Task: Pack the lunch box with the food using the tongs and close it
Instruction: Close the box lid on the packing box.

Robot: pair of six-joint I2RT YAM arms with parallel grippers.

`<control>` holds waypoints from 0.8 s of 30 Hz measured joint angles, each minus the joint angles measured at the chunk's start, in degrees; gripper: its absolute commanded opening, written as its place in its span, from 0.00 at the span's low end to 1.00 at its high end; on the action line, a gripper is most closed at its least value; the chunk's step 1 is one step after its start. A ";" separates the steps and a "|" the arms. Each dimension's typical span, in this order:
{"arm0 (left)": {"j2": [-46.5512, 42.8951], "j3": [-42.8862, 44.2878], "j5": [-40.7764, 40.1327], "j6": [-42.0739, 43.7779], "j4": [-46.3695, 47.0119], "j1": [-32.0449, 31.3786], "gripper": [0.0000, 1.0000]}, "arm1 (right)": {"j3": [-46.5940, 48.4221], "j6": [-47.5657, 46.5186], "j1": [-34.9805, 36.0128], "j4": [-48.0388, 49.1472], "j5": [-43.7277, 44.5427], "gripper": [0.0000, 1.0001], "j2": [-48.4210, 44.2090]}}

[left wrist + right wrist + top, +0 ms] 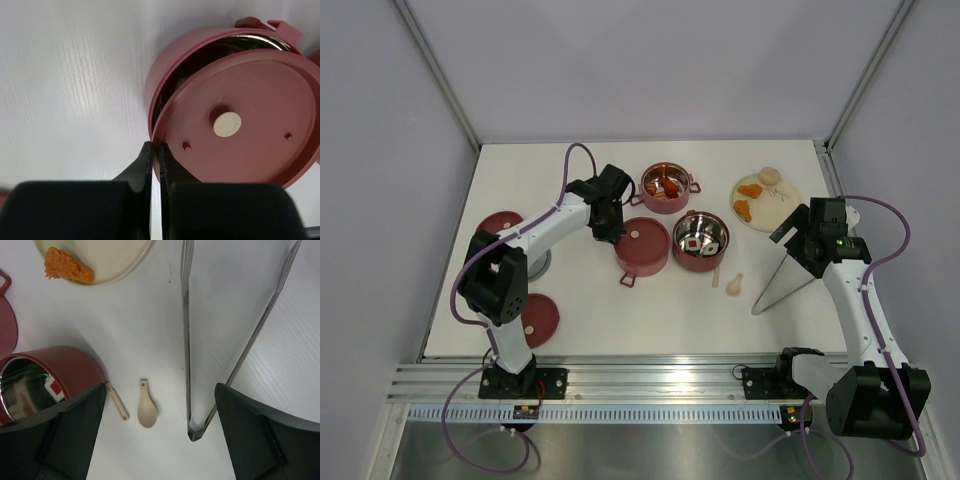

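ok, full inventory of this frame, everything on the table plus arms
bowls: 3, dark red, table centre; one covered by a tilted lid
loose lids: 2, dark red, left side
plate: 1, cream, far right, with orange and beige food
tongs: 1, silver, lying flat at right
spoon: 1, beige, front of bowls
left gripper: shut on the lid's rim
right gripper: open above the tongs

The tongs [782, 283] lie right of the bowls [700, 241], plate [782, 212] behind them.
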 measured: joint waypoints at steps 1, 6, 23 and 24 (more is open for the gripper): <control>0.15 0.04 0.00 0.00 -0.02 0.00 0.00 | 0.00 0.00 -0.02 0.00 0.00 0.98 0.00; 1.14 0.11 0.00 0.04 -0.09 0.04 0.11 | 0.00 0.00 -0.02 0.00 0.00 0.97 0.02; 2.01 0.17 -0.85 -0.07 0.00 0.00 0.30 | 0.00 0.02 0.00 -0.02 -0.28 0.98 0.02; 1.95 0.17 -1.25 0.13 0.13 -0.09 0.33 | 0.00 0.02 -0.02 -0.02 -0.31 0.98 0.02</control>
